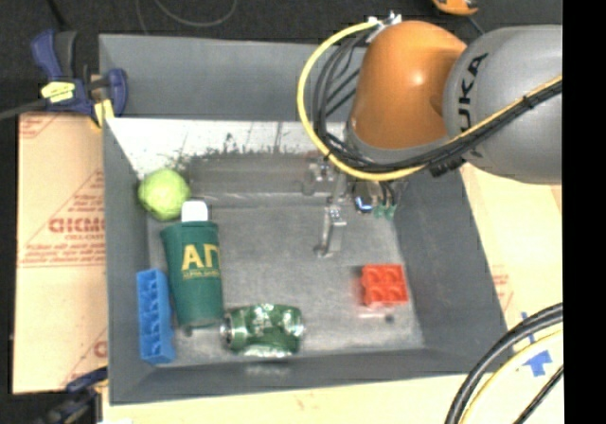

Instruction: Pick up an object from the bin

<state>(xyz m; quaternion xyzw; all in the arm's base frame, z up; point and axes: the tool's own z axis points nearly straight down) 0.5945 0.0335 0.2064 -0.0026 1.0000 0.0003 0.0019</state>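
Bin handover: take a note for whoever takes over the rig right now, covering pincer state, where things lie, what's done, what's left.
Pincer: over bare floor mid-bin, nothing seen in it; open or shut can't be told.
Things: red brick nearest, toward the front right. Along the left side: green ball, green sleeve, blue brick. Crushed can at the front.
Done: nothing picked yet.
Left: grasp one thing and lift it out.

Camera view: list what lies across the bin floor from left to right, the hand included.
Blue studded block → dark green sleeve with white letters → crushed green can → hand → red toy brick. Left out: green ball, overlapping the block.
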